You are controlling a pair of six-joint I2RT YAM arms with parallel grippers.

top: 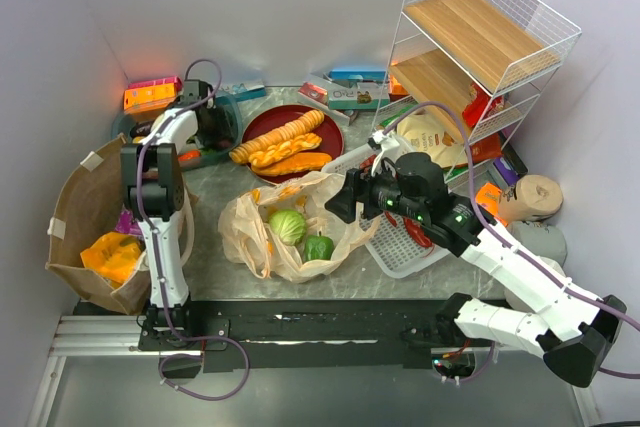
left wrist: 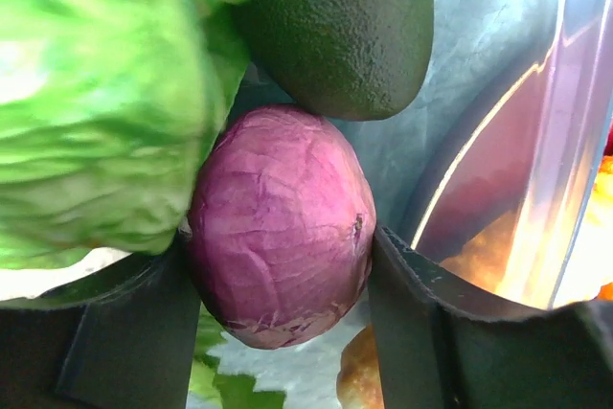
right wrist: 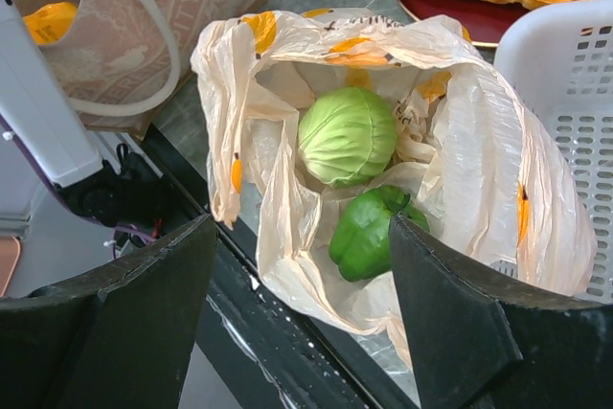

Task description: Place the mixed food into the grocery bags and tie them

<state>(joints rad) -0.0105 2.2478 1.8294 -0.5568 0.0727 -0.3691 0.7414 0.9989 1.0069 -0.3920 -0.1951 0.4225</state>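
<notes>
My left gripper (left wrist: 278,265) is shut on a purple-red onion (left wrist: 283,227), with leafy green lettuce (left wrist: 96,93) on its left and a dark avocado (left wrist: 335,26) just beyond. In the top view it is at the back left (top: 205,125) over a dark tray. My right gripper (right wrist: 302,237) is open and empty, hovering over the open tan plastic bag (right wrist: 479,170), which holds a pale-green cabbage (right wrist: 347,135) and a green bell pepper (right wrist: 369,232). The brown paper bag (top: 75,207) stands at the left with an orange packet (top: 112,255) and a purple packet (top: 127,222) inside.
A red plate (top: 328,125) with bread loaves sits behind the plastic bag. A white slotted basket (top: 400,247) lies under my right arm. A wire shelf (top: 490,37) stands at the back right. Boxes (top: 150,95) line the back wall.
</notes>
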